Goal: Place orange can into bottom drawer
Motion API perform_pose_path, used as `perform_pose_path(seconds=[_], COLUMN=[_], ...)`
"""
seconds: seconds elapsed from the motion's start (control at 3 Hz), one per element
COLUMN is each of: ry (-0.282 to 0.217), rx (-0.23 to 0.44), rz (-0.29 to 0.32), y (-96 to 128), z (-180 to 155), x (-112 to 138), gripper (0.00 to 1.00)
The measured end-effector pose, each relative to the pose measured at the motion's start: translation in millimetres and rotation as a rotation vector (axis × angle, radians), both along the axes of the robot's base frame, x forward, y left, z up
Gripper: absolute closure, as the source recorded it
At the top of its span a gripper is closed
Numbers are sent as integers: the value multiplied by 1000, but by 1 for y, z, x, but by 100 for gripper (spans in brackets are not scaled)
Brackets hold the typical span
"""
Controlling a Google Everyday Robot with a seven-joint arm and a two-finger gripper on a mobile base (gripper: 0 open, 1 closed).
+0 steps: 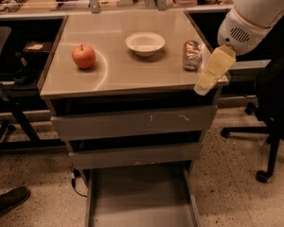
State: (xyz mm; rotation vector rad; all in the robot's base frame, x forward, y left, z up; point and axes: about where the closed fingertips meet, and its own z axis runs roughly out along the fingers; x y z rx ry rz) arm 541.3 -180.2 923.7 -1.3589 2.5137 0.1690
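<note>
The orange can [192, 55] lies on the right side of the cabinet top, shiny silver with amber patches. The bottom drawer [141, 200] is pulled open below, a shallow grey tray with a bare floor. My gripper [211, 72] hangs from the white arm at the top's right front corner, just right of and in front of the can, not touching it. It holds nothing that I can see.
A red apple [84, 56] sits on the left of the cabinet top [118, 70] and a white bowl [145, 43] in the middle. Two upper drawers [132, 122] are shut. An office chair [272, 112] stands at right; a shoe [7, 201] at lower left.
</note>
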Motion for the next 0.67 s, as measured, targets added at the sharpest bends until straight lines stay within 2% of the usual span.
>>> perform_pose_path(seconds=[0.67], ry=[8], rx=[37], rz=[-145], y=[18], z=[4], x=[52], gripper=[0])
